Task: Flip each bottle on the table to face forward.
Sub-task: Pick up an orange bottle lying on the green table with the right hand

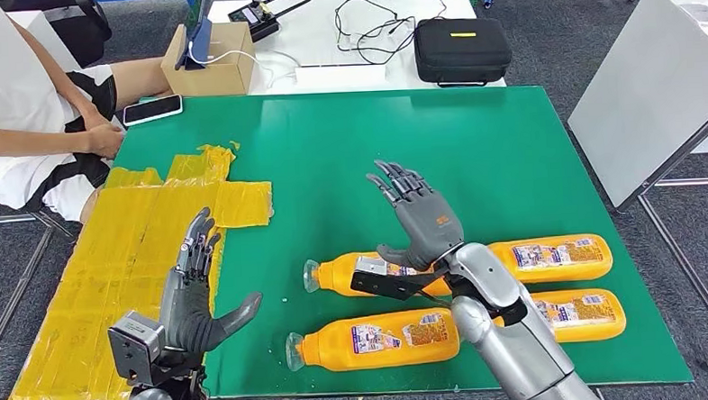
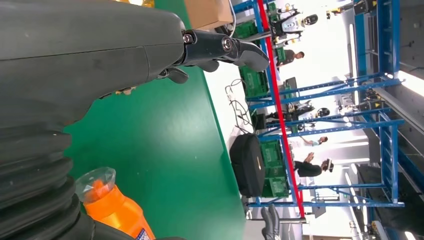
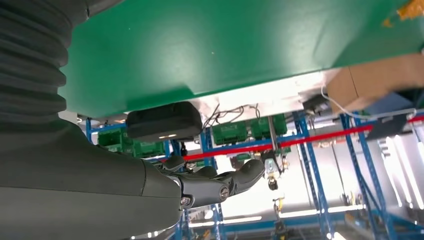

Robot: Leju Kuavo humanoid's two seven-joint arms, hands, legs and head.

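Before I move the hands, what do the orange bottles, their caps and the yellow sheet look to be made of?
Orange bottles: apparently smooth glossy plastic, with highlights along the sides and printed labels.
Caps: clear hard plastic by the look; see-through and faceted.
Yellow sheet: looks like overlapping strips of shiny yellow tape or film, wrinkled, with ragged edges; which one is unclear.

A green mat (image 1: 474, 150) covers the table. Yellow tape strips (image 1: 127, 255) lie across the mat's left edge. A smartphone (image 1: 153, 110) rests at the mat's far-left corner. Beyond the mat stand a cardboard box (image 1: 223, 66), a white table with loose black cables (image 1: 379, 23) on it, and a black zippered case (image 1: 463, 49). A seated person (image 1: 31, 124) is at the far left.
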